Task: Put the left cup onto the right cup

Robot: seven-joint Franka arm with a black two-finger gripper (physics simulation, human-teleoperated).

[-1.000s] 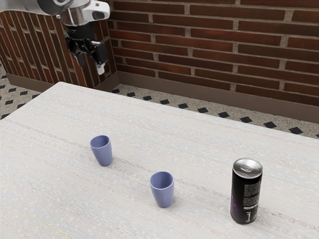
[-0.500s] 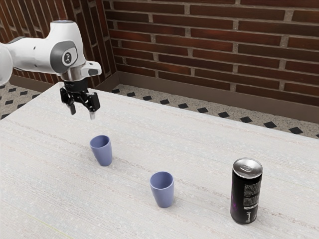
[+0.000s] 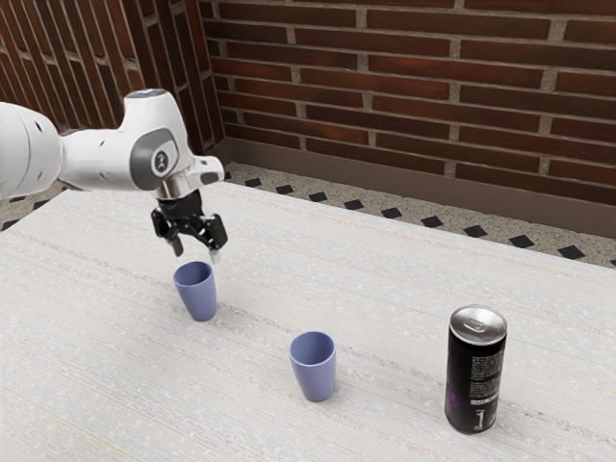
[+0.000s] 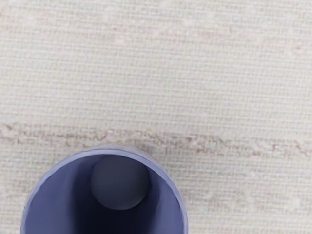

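Two blue cups stand upright on the pale table (image 3: 115, 346). The left cup (image 3: 196, 290) is toward the exterior view's left, the right cup (image 3: 313, 366) nearer the front. My gripper (image 3: 195, 252) hangs open just above the left cup's rim, fingers pointing down and apart from it. In the wrist view I look straight down into the left cup (image 4: 105, 195), its open mouth right under my hand.
A black drink can (image 3: 475, 382) stands upright to the exterior view's right of the right cup. A brick wall (image 3: 404, 87) runs behind the table's far edge. A tiled floor strip (image 3: 433, 217) lies between them.
My arm has swung down and toward the exterior view's right, from high at the back left to just over the left cup. The cups and can have not moved.
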